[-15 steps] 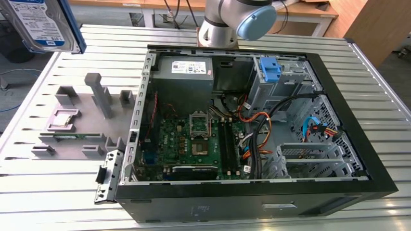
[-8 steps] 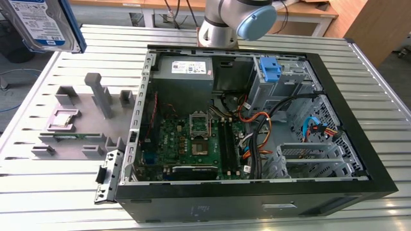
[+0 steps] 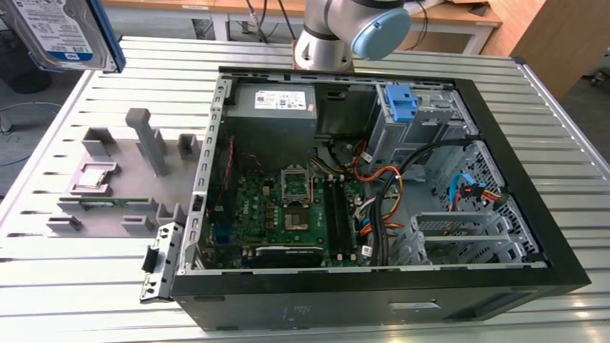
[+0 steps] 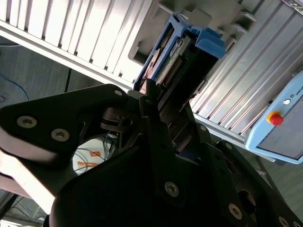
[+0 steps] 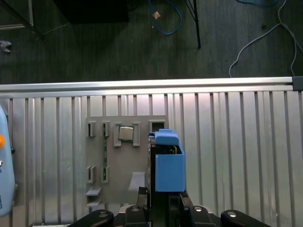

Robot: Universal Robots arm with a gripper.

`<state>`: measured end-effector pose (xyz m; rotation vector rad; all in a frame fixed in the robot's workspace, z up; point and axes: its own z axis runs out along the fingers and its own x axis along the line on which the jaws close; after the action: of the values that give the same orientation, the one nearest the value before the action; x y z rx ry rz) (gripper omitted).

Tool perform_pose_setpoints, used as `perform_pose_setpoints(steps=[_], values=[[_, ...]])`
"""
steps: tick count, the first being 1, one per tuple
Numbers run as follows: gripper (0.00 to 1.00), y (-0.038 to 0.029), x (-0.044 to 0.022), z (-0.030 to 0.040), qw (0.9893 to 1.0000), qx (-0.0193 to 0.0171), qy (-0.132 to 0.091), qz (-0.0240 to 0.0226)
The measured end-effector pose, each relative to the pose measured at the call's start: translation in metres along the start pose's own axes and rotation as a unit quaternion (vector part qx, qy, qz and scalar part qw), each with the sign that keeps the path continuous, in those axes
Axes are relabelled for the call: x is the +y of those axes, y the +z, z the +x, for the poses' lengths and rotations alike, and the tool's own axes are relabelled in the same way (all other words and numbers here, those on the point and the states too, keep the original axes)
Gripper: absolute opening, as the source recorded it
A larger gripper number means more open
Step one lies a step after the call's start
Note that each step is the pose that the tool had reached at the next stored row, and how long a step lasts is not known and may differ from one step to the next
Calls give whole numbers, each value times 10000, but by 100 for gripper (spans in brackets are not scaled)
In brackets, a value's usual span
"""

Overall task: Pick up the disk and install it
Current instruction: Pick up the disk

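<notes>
The disk, silver with a white-and-blue label and a blue rail along its edge, hangs high at the exterior view's top left, above the slatted table. In the second wrist view my gripper is shut on the disk, its black fingers clamping the end of the drive. The first wrist view looks along the disk, whose blue bracket sticks out from the gripper over the grey fixture far below.
The open computer case lies on the table at the exterior view's right, with motherboard, cables, a drive cage and a blue latch. The grey fixture sits left of it. A pendant rests on the table.
</notes>
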<state>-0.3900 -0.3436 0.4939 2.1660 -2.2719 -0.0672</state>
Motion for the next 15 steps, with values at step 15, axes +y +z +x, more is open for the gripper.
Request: perform_pose_setpoints(steps=[15], values=[[35,-51,-20,-2,10000,0,0,0]])
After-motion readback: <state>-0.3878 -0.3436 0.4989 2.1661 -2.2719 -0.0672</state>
